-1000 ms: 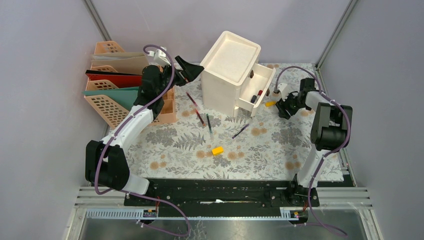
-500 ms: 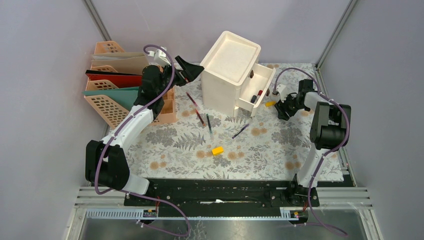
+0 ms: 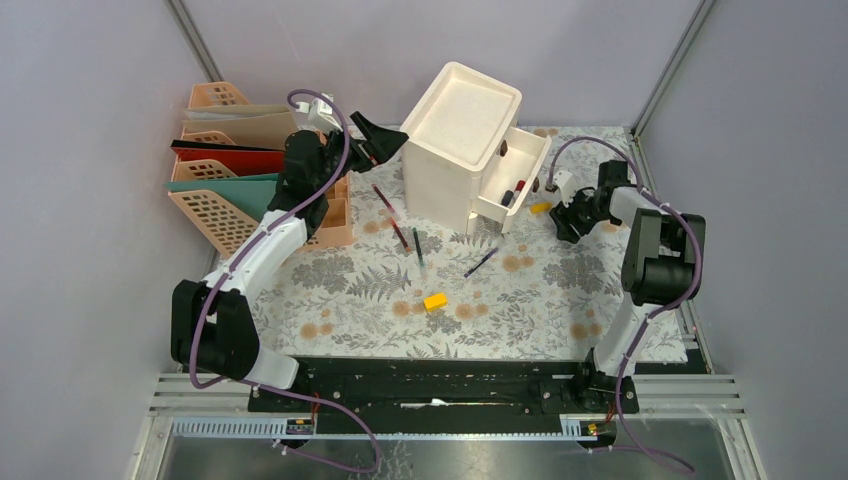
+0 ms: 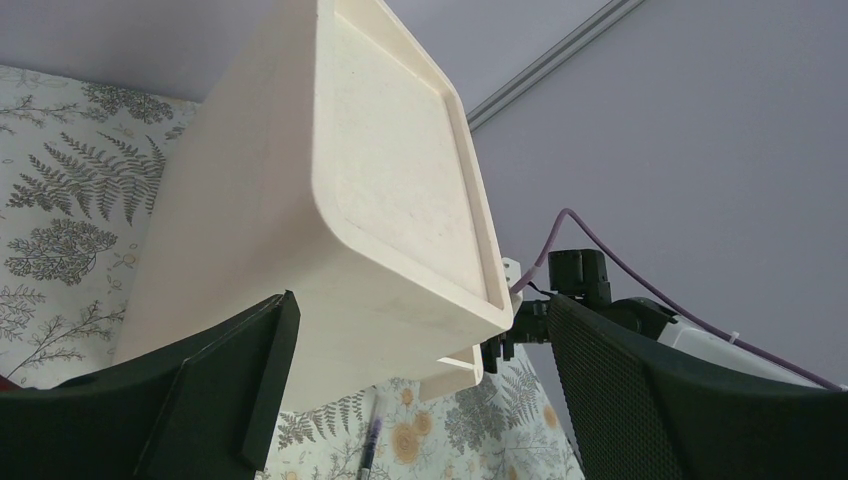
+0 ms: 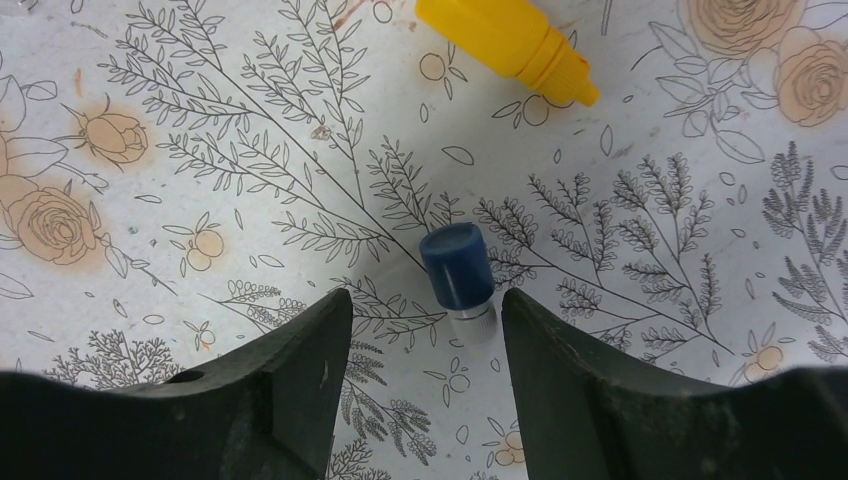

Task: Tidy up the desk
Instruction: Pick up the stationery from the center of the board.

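Your right fingers [image 5: 600, 400] stand apart, holding nothing, low over the patterned surface [image 5: 150, 250] at its far right. The blue-capped piece [image 5: 457, 268] lies just ahead between them, long axis roughly along their reach. Your left fingers [image 4: 680, 400], spread wide and empty, are well away.

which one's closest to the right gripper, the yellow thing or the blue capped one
The blue-capped one, sitting on the desk between the right gripper's open fingers. The yellow one lies farther out, past the fingertips.
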`<control>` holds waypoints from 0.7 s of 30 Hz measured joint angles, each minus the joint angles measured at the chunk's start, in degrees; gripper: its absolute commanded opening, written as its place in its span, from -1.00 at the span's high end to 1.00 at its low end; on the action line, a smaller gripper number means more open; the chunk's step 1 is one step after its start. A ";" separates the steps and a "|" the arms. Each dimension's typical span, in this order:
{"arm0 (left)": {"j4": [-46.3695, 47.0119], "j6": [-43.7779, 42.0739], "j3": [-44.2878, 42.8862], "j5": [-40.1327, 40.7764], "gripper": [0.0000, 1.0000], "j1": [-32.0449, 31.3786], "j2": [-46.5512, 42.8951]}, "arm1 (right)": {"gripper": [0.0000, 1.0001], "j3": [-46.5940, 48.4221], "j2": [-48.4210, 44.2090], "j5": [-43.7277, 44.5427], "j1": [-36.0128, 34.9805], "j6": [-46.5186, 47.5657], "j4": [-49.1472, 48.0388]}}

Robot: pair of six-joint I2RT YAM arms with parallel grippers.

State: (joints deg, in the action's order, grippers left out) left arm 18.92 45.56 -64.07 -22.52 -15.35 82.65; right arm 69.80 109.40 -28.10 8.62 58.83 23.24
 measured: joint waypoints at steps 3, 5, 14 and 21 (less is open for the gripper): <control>0.02 0.00 0.00 0.00 -0.97 0.00 0.15 | -0.27 -0.02 -0.63 0.00 0.00 0.07 -0.02; 0.04 0.00 0.00 0.00 -0.97 0.00 0.35 | -0.27 -0.02 -0.63 0.00 0.00 0.09 -0.02; 0.04 -0.02 0.00 0.00 -0.97 0.00 0.81 | -0.27 1.07 -0.44 0.00 0.00 0.11 0.02; 0.04 -0.02 0.00 0.00 -0.97 0.00 0.81 | -0.57 5.57 3.56 2.43 -0.13 -5.68 2.60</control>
State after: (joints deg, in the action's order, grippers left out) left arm 18.96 45.54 -64.07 -22.52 -15.35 83.46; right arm 75.37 112.97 -25.67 8.49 53.15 25.85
